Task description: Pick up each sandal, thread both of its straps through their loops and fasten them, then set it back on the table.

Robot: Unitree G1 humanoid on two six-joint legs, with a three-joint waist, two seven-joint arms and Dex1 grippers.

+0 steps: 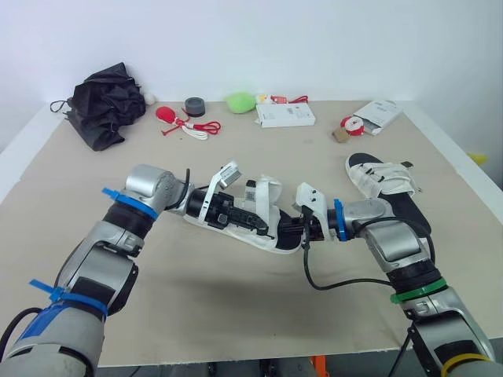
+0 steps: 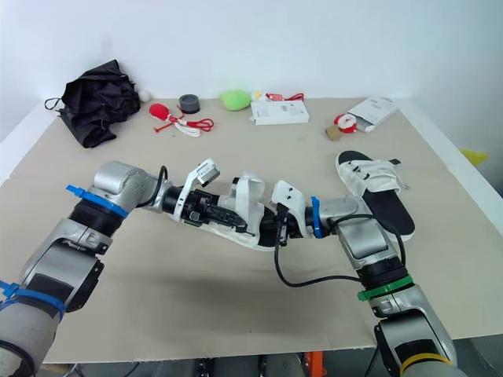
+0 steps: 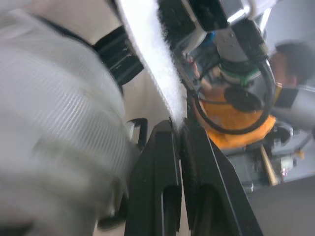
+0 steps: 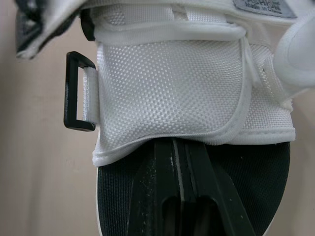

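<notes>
Jaws clenched on both sides, my left gripper (image 1: 256, 224) pinching the white strap (image 3: 147, 59), my right gripper (image 1: 289, 230) clamped at the mesh flap (image 4: 172, 88) of the sandal (image 1: 266, 242) between them, at mid-table (image 1: 236, 302), second sandal (image 1: 381, 179) beside my right arm.

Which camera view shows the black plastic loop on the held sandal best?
The right wrist view: the black loop faces the camera whole, on white webbing at the side of the sandal, nothing covering it. The left wrist view catches part of a loop, perhaps another one. In the eye views it is too small to tell.
</notes>
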